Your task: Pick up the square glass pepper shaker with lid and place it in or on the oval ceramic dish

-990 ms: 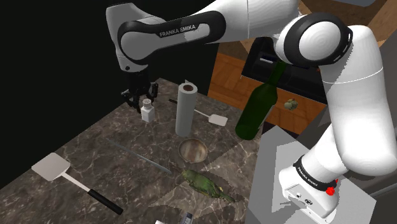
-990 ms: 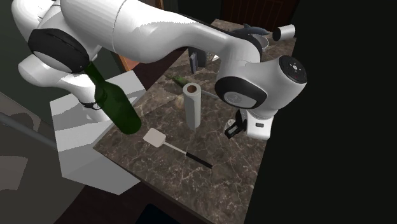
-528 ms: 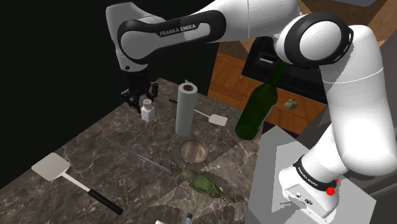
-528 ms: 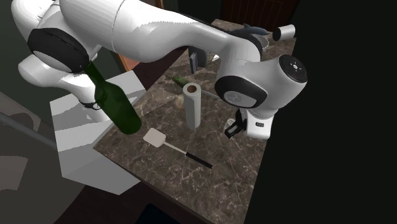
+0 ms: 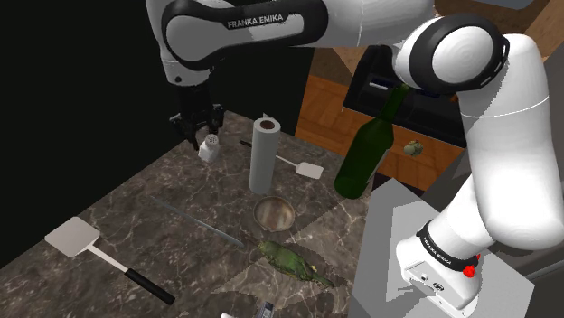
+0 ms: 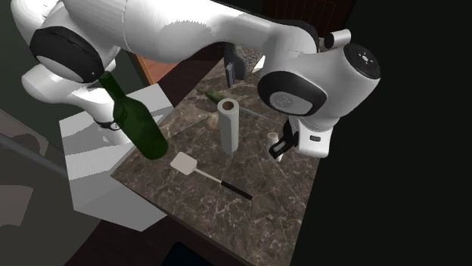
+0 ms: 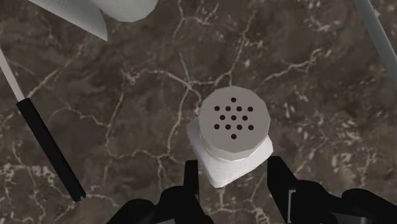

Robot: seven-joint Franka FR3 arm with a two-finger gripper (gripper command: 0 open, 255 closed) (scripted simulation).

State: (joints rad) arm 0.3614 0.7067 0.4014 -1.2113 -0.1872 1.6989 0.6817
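White square shaker with perforated grey lid (image 7: 233,130) is clasped between the narrowed fingers of the black end effector (image 7: 233,183). Grasp is judged done. Transfer to the greyish oval dish (image 5: 258,213), well apart from the end effector, is left.

Wrist view first: we mostly get the lid of the pepper shaker (image 7: 232,137), since most of its body sits hidden underneath, and the fingers (image 7: 191,184) cover its lower sides. The paper towel roll (image 7: 108,13), a thin pale rod (image 7: 378,32) and the spatula (image 7: 48,149) all get chopped off by the frame. In the shoulder view the arm hides the mouth of the green bottle (image 5: 363,158), and we can't make out the small thing (image 5: 264,312) cut off at the bottom edge.
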